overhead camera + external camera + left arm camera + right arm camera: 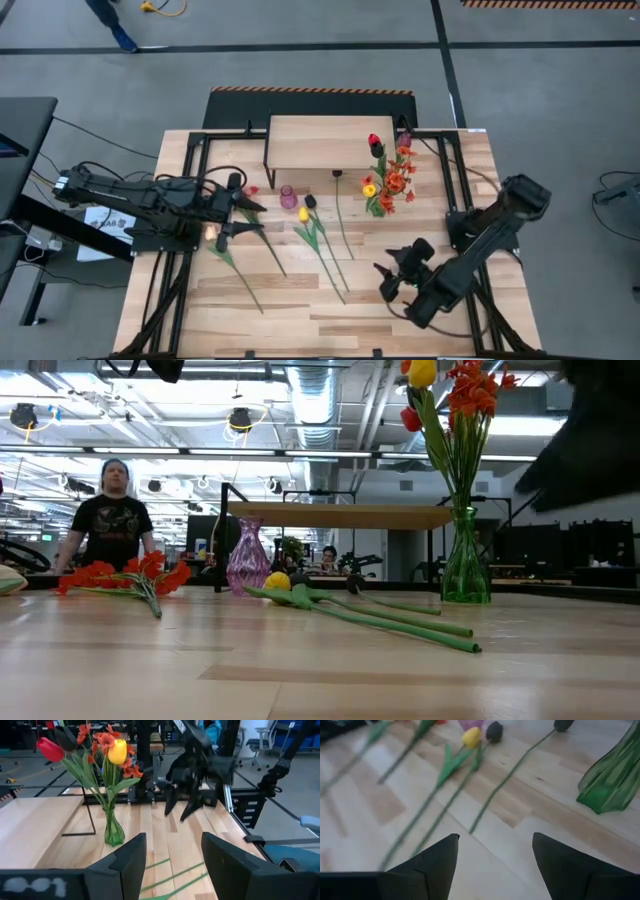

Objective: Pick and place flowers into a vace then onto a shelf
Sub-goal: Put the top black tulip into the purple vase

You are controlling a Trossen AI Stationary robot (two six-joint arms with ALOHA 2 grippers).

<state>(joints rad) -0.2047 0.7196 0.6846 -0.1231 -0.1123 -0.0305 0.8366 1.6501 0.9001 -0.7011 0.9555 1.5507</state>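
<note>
A green glass vase holding red, yellow and orange flowers stands on the table by the shelf's right end; it also shows in the left wrist view. The light-wood shelf stands at the far middle. A small purple vase stands in front of it. A yellow tulip and dark tulips lie flat on the table, stems toward the near edge. An orange-red spray lies at the left. My left gripper is open beside the spray. My right gripper is open, above the table near the stems' ends.
A black metal frame runs along the table's sides and far edge. Bare planks lie in the near middle. A person stands beyond the table's far edge. My right arm's gripper shows farther off in the left wrist view.
</note>
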